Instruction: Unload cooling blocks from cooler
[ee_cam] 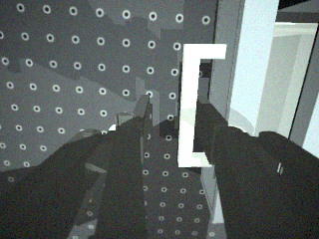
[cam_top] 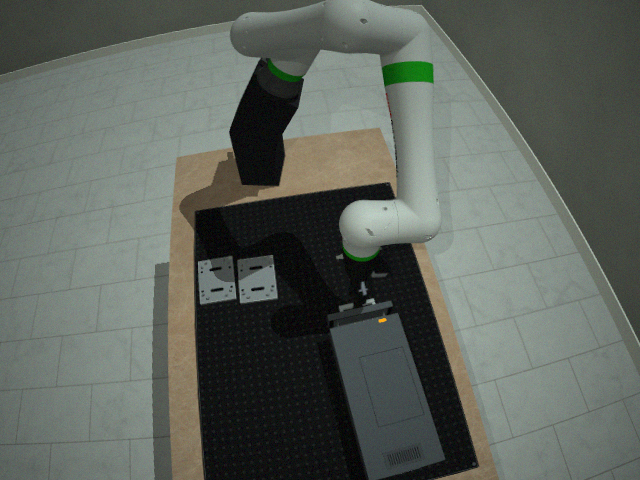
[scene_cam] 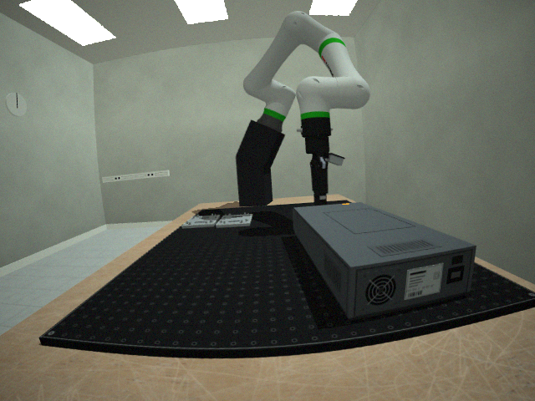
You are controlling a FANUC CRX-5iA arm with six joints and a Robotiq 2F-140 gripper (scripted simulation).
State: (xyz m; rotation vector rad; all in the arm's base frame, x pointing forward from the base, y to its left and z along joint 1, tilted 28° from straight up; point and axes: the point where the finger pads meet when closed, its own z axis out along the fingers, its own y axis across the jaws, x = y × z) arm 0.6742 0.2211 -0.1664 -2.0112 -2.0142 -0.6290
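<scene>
The cooler COLD [cam_top: 343,382] [scene_cam: 341,243] has its orange lamp [cam_top: 382,320] [scene_cam: 345,203] lit. Its drawer front [cam_top: 360,313] [ee_cam: 225,75] stands a little out from the housing, with a narrow gap behind it. My gripper [cam_top: 358,301] [scene_cam: 320,199] [ee_cam: 171,110] is partly open at the drawer handle [cam_top: 345,307] [ee_cam: 189,100]. One finger is between the handle bar and the drawer front; the other is outside the bar, clearly apart from it. The deck slots D1 [cam_top: 257,279] [scene_cam: 234,221] and D2 [cam_top: 216,280] [scene_cam: 201,220] hold no block. The cooling blocks and tubes cannot be made out.
The perforated black board [cam_top: 263,392] [scene_cam: 216,293] carries the cooler and both deck plates, on a wooden table [cam_top: 330,149] [scene_cam: 259,375]. The arm's black pedestal [cam_top: 258,155] [scene_cam: 255,172] stands behind the plates. The cooler is a long, low box beside the gripper.
</scene>
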